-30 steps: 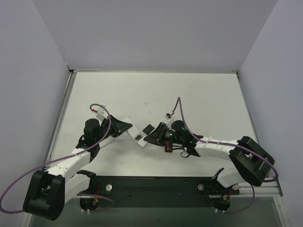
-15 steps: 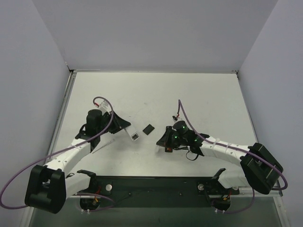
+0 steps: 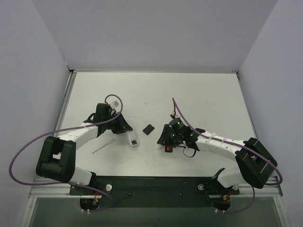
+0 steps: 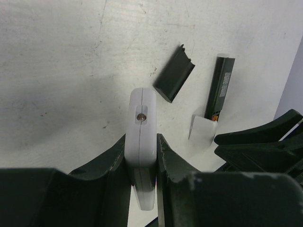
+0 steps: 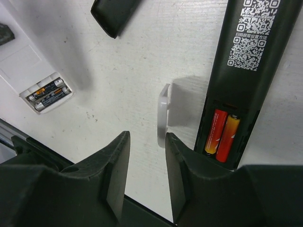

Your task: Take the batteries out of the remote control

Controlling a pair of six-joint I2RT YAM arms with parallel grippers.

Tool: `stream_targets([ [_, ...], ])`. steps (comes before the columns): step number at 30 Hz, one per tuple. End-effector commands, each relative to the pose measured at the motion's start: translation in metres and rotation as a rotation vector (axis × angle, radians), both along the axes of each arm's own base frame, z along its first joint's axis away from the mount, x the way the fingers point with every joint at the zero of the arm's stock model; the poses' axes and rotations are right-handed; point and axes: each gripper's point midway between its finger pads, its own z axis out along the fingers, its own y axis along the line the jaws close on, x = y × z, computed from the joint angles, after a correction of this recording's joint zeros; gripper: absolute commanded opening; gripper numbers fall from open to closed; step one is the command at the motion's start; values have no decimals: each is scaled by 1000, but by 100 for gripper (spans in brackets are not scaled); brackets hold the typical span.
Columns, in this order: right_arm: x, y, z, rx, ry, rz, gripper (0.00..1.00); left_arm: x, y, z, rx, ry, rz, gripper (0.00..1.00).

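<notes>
- Batteries [image 5: 216, 130], two thin cylinders, one red and one orange, lie side by side in the open recess of the long slim black plastic remote control [image 5: 248, 61].
- That remote lies back-up on the white table [image 3: 199, 94], just beside the right gripper [image 5: 146, 142].
- The right gripper's fingers stand narrowly apart with bare table between them; a small white plastic piece [image 5: 164, 116] stands on edge just ahead of one fingertip.
- The left gripper [image 4: 142, 142] clamps a short white plastic remote [image 4: 141, 118] edge-up between its fingers.
- A small black rectangular cover [image 4: 174, 73] lies loose between the two remotes.
</notes>
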Motion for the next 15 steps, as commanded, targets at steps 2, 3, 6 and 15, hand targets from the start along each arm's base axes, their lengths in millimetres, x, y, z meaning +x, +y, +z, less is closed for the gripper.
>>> stream_targets([
  [2, 12, -1, 24, 1, -62, -14, 33, -2, -8, -4, 9, 43, -90, 0],
  [3, 12, -2, 27, 4, -67, -17, 33, -2, -9, -6, 13, 52, -98, 0],
  [6, 13, -4, 40, 20, -99, -19, 34, -4, -15, -15, 17, 89, -135, 0],
  [15, 12, -18, 65, 41, -168, -32, 35, -6, -34, -24, 42, 144, -209, 10],
])
